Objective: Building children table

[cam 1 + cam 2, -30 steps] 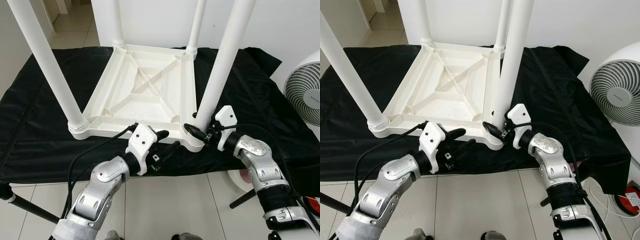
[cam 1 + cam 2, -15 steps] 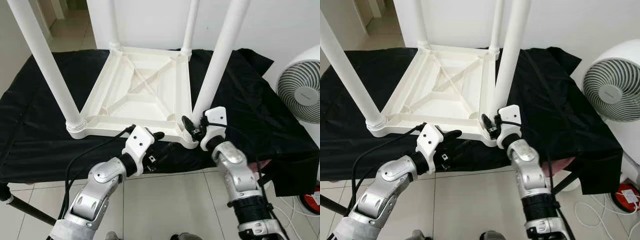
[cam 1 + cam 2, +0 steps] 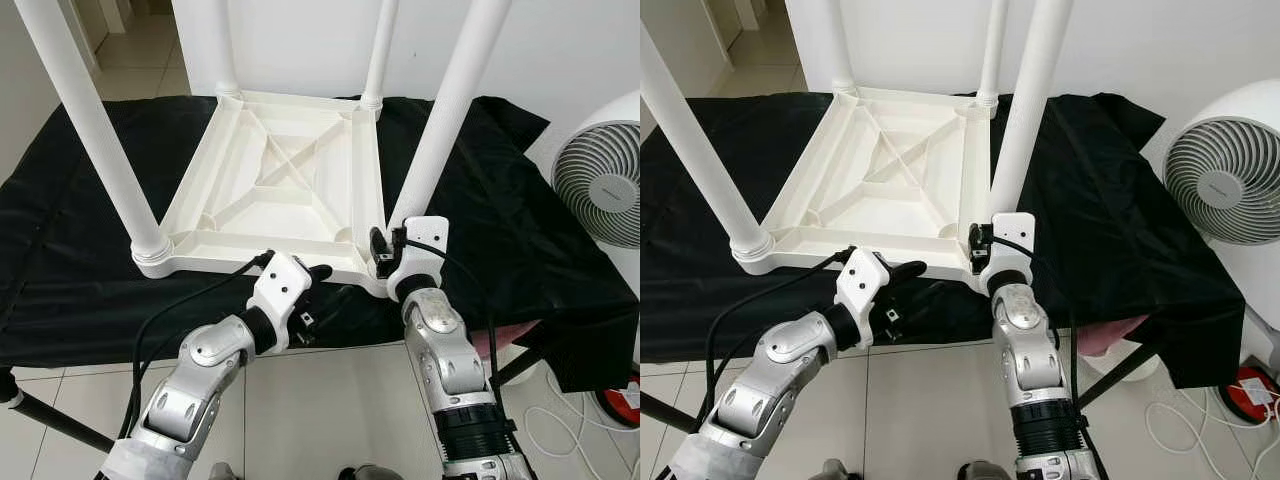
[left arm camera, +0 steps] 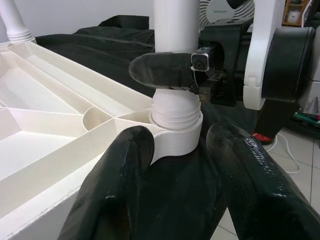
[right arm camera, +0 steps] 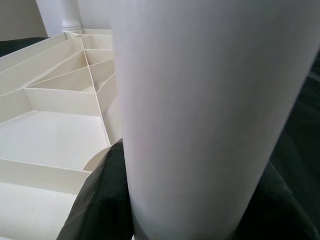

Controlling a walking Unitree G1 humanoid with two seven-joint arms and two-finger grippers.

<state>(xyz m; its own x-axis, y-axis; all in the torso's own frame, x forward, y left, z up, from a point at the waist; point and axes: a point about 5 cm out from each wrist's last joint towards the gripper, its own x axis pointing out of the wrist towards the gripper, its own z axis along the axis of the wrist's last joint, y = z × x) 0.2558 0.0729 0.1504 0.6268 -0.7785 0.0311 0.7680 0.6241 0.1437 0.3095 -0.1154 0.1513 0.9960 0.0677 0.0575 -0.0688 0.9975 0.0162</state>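
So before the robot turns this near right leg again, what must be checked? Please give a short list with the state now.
1. Right gripper closed around the near right leg low down: ok.
2. Leg standing in its corner socket: ok; only moulded rings are visible above the collar, so fully seated: cannot tell.
3. Left gripper open, fingers apart in front of the socket, not touching the leg: ok.
4. Table top lying upside down, flat on the black cloth: ok.
5. Other three legs upright: ok.
6. Fan apart from the right arm: ok.
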